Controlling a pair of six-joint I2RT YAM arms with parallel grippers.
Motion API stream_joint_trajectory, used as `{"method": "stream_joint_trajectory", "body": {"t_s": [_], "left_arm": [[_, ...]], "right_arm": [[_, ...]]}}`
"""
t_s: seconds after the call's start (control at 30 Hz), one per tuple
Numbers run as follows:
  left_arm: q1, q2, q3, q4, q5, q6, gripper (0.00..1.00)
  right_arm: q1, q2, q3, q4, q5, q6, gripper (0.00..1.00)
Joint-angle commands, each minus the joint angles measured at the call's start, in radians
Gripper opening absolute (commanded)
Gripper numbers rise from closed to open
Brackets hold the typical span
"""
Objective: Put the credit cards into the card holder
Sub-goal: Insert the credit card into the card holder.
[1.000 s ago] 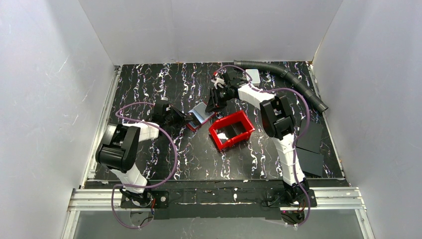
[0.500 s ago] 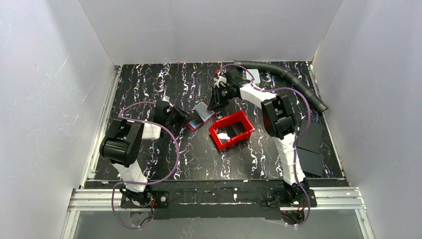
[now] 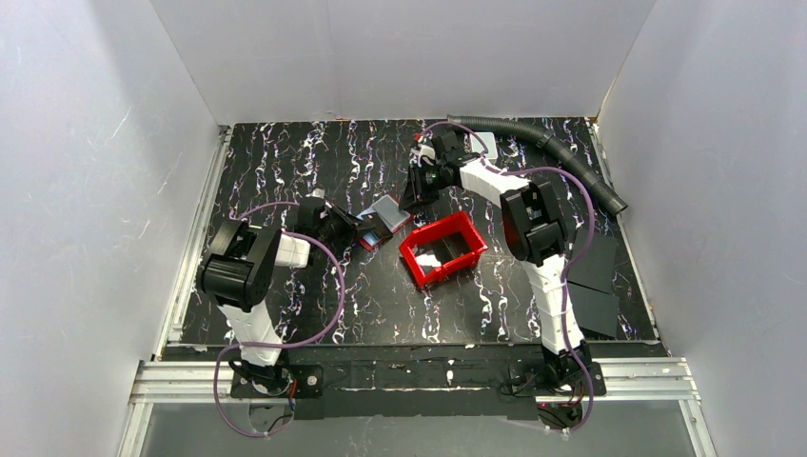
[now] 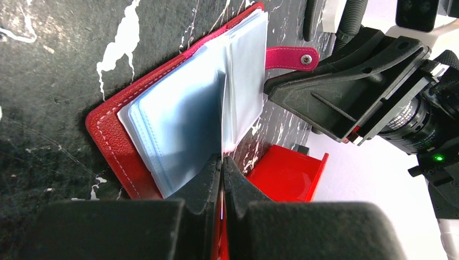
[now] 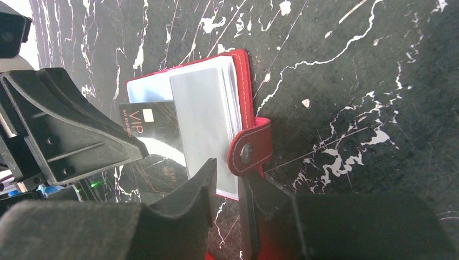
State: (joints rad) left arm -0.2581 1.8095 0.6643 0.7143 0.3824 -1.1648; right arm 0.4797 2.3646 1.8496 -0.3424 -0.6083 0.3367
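Card holder [image 3: 383,221] lies open at ten o'clock of red bin [image 3: 435,230]; left gripper [image 4: 222,158] pinched on a black card; right gripper [image 5: 227,174] slightly parted astride the holder's edge.

Bright, flat and even from overhead in the top view. Bounces off the plain white enclosure walls [image 3: 86,190] and leaves only short, soft shadows on the black white-veined marble-look tabletop [image 3: 285,162]. Sharp across the middle there.

Burns out to pure white at the lower right of the left wrist view and the top left corner of the right wrist view. Lays a pale sheen on the clear plastic sleeves [image 4: 184,119] of the small dark red folding card holder [image 4: 108,135]. Blurs the black left gripper [image 4: 222,162] and black right gripper [image 5: 227,173] in the near foreground. Looks wide-angle in both wrist views, near parts looming large. Renders the marble veins crisp.
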Motion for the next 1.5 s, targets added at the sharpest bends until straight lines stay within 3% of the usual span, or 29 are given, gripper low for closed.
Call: {"method": "stream_joint_trajectory", "body": {"t_s": [0.0,1.03,1.47], "left_arm": [[0.001,0.006,-0.016,0.054,0.013,-0.008,0.0],[-0.001,-0.063,-0.044,0.098,0.021,0.013,0.0],[-0.001,-0.006,-0.066,0.131,0.039,-0.062,0.0]], "right_arm": [[-0.002,0.01,0.006,-0.001,-0.005,-0.009,0.28],[-0.002,0.023,0.028,-0.012,-0.016,-0.01,0.27],[-0.001,0.027,0.041,-0.021,-0.018,-0.012,0.27]]}}
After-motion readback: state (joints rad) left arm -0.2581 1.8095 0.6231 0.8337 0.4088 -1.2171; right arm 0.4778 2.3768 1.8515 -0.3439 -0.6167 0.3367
